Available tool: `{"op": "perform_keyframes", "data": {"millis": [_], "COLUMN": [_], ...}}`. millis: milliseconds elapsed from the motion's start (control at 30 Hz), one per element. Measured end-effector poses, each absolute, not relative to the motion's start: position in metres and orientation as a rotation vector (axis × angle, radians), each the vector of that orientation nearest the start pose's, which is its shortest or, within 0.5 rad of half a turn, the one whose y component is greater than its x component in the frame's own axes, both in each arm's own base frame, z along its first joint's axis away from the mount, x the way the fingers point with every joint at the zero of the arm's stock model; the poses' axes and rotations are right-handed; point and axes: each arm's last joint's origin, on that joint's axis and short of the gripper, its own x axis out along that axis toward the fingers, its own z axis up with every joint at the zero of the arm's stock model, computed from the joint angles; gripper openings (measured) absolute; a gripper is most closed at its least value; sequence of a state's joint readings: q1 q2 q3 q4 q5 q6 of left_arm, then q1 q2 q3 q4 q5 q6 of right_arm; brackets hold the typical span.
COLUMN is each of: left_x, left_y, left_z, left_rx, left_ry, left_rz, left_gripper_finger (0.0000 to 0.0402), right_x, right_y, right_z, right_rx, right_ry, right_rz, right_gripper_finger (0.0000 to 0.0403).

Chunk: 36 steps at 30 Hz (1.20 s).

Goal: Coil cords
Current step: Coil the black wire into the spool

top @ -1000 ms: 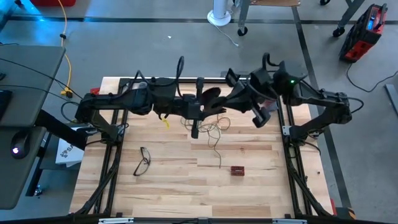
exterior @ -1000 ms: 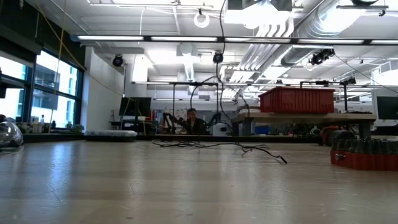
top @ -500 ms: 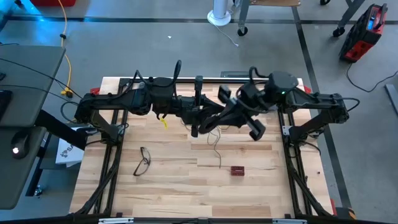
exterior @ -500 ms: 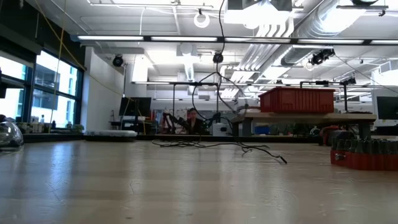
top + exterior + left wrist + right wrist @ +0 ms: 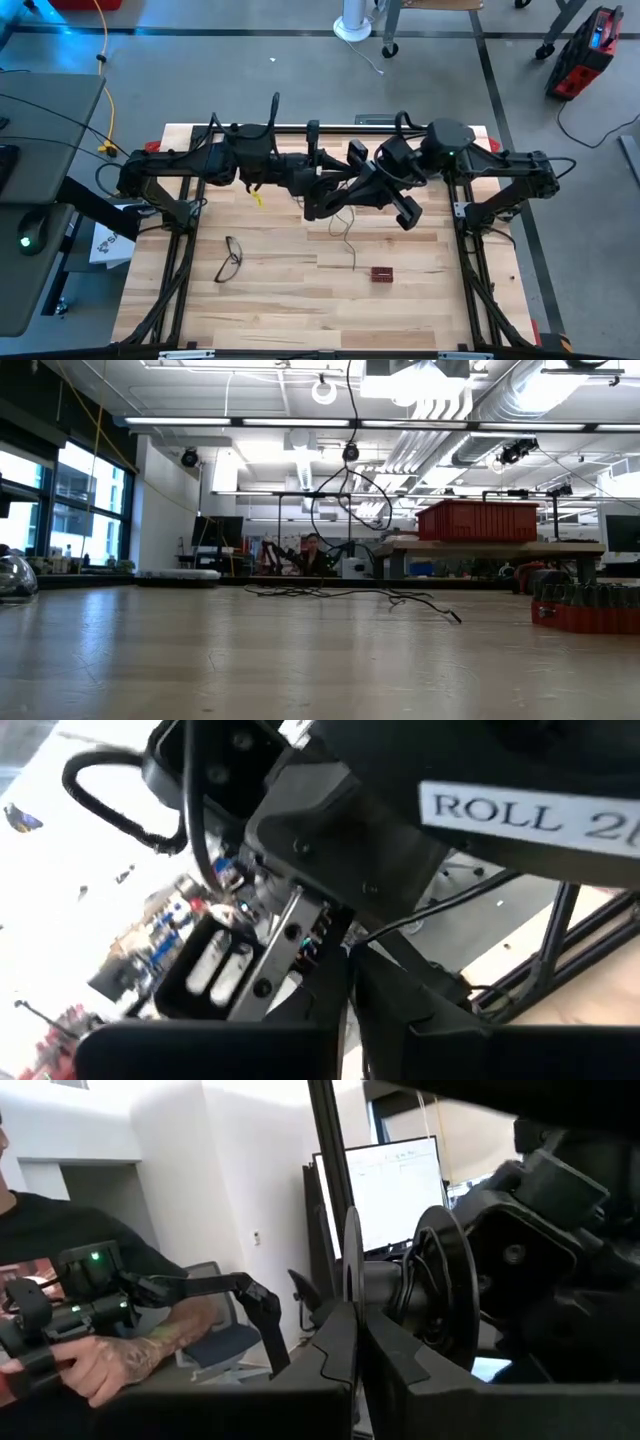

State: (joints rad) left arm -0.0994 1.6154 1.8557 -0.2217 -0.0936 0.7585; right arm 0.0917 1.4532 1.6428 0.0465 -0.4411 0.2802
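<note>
The cords are one thin dark wire with a small black reel (image 5: 400,1285). The reel is up in the air over the table's far middle, where my two grippers meet tip to tip. My left gripper (image 5: 318,200) comes level from the left and my right gripper (image 5: 337,195) from the right. From there the wire hangs in loose loops (image 5: 345,500) down to a slack tangle (image 5: 345,222) lying on the wood, with its free end (image 5: 353,265) nearer the front. Both grippers look shut. My left gripper (image 5: 350,1020) has its fingers nearly together on a thin dark edge (image 5: 350,982), coming level from the table's left. Whether that edge is the reel's flange or the wire, I cannot tell. My right gripper (image 5: 357,1355) pinches the rim of the reel's thin flange (image 5: 352,1315) between its two fingers, coming about level from the table's right. The reel is lifted clear of the table, its flanges upright and edge-on to the fingers.
Black-framed eyeglasses (image 5: 230,258) lie at the near left and a small red-brown block (image 5: 381,273) lies near the wire's end. A black frame rail (image 5: 300,128) runs along the far edge. A person with a hand controller (image 5: 90,1350) stands beyond the table.
My right gripper has swung toward the table's front, sinking a little and rolling. The hanging loops of wire have changed shape and drawn in; the tangle on the table has stayed put.
</note>
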Motion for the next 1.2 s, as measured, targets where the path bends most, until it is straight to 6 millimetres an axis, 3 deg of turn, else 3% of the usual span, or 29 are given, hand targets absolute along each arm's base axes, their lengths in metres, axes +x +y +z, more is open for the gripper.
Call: {"op": "perform_keyframes", "data": {"millis": [533, 833, 1200], "left_x": [0.344, 0.347, 0.341], "left_y": [-0.023, -0.013, -0.009], "left_z": [0.478, 0.470, 0.468], "left_rx": [0.513, 0.422, 0.486], "left_ry": [0.096, 0.153, 0.212], "left_rz": [-0.034, -0.068, -0.019], "left_gripper_finger": [0.0086, 0.0090, 0.0090], "right_x": [0.305, 0.299, 0.285], "right_y": [0.027, 0.023, 0.022], "right_z": [0.500, 0.505, 0.511], "right_rx": [0.215, 0.191, 0.157], "right_ry": [-0.220, -0.254, -0.251], "right_rz": [0.599, 0.605, 0.603], "right_gripper_finger": [0.0000, 0.0000, 0.0000]}}
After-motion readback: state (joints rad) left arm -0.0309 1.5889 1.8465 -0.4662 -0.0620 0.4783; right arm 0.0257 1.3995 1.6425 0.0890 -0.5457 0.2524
